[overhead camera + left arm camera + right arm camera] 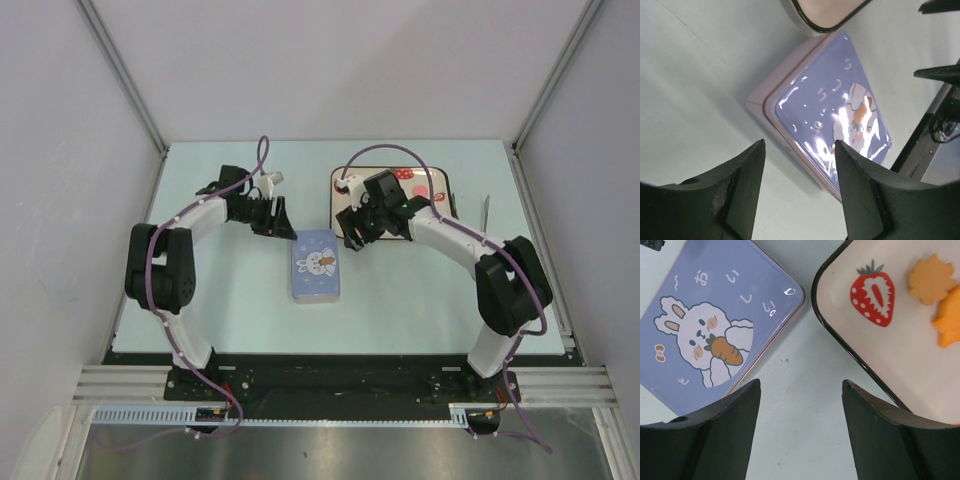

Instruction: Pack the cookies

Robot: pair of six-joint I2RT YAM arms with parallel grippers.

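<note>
Two cookies lie on a white plate [900, 355] with a black rim and strawberry prints: a tan leaf-shaped cookie [931, 279] and an orange cookie [950, 320] cut off by the frame edge. A closed blue tin [316, 265] with a rabbit on its lid lies mid-table; it also shows in the left wrist view [835, 100] and the right wrist view [715, 315]. My left gripper [272, 218] [800, 145] is open and empty, above the tin's far left corner. My right gripper [355, 235] [801, 382] is open and empty, over bare table between tin and plate.
The plate [446, 190] sits at the back right, its near part hidden by my right arm; its corner shows in the left wrist view [825, 12]. A thin grey object [486, 212] lies near the table's right edge. Walls enclose the table on three sides.
</note>
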